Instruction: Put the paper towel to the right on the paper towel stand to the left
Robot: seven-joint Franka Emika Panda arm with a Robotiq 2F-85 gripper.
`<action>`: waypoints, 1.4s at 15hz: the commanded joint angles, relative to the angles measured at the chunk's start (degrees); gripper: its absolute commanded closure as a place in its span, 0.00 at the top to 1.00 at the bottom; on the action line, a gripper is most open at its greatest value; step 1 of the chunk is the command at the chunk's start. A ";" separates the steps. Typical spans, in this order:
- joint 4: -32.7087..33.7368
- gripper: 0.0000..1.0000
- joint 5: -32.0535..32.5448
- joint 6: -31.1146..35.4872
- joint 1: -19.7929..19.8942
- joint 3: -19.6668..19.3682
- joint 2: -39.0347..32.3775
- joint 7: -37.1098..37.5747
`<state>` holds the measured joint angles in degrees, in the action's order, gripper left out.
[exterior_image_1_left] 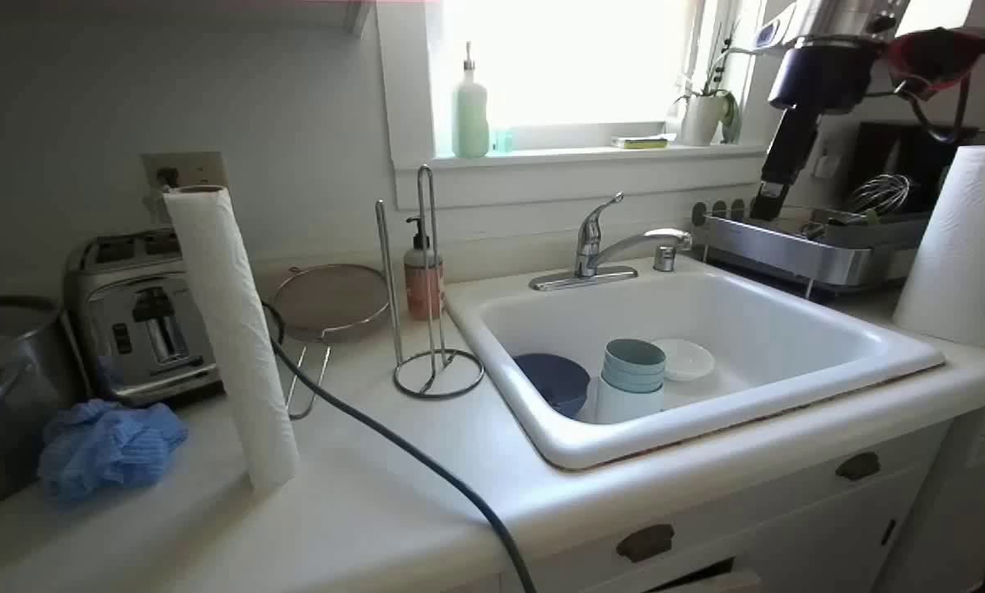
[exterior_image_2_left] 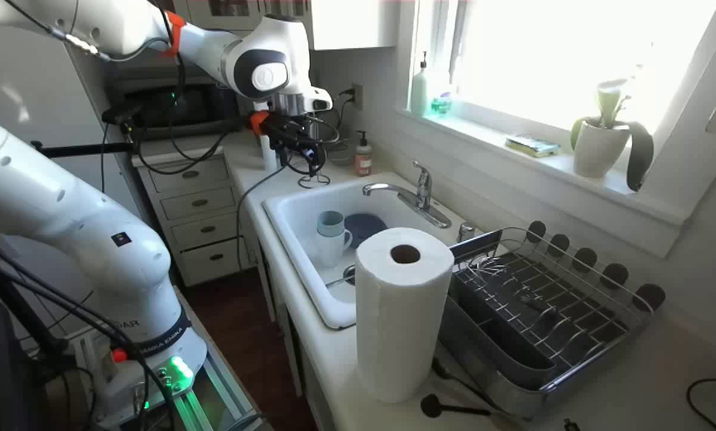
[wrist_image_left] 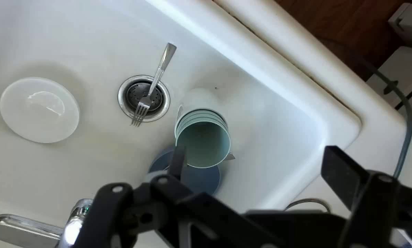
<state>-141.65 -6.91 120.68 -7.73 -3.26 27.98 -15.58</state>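
Note:
The paper towel (exterior_image_1_left: 962, 247) is a thick white roll standing upright on the counter beside the sink; it also shows large in an exterior view (exterior_image_2_left: 401, 323). The paper towel stand (exterior_image_1_left: 432, 288) is a thin wire stand with a ring base on the counter at the opposite end of the sink. Its base shows in an exterior view (exterior_image_2_left: 314, 181), its upper part hidden behind my gripper; a curve of its ring shows in the wrist view (wrist_image_left: 309, 200). My gripper (wrist_image_left: 257, 165) is open and empty, high above the sink area, apart from roll and stand.
The sink (exterior_image_1_left: 748, 395) holds cups (exterior_image_1_left: 634, 366), a dark blue bowl, a white plate and a fork. A slim white roll (exterior_image_1_left: 233, 329), toaster (exterior_image_1_left: 151, 313), strainer, blue cloth and soap bottle (exterior_image_1_left: 422, 276) surround the stand. A cable crosses the counter. A dish rack (exterior_image_2_left: 531, 323) adjoins the paper towel.

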 commanded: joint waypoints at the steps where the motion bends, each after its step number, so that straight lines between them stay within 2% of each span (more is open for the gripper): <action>1: 0.12 1.00 -0.29 -0.19 0.59 0.53 -0.03 -0.21; 8: 0.12 1.00 -0.28 -0.19 0.59 0.54 -0.03 -0.21; 12: -0.03 1.00 6.51 -1.15 6.20 1.62 1.83 7.15; 15: 1.66 1.00 13.17 -7.86 11.32 1.10 3.75 11.72; 18: 4.67 1.00 17.31 -14.66 15.42 -0.75 5.11 12.54; 21: 7.31 1.00 19.33 -16.17 18.04 -3.68 5.65 10.83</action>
<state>-137.05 10.07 107.09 8.62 -4.53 32.89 -4.51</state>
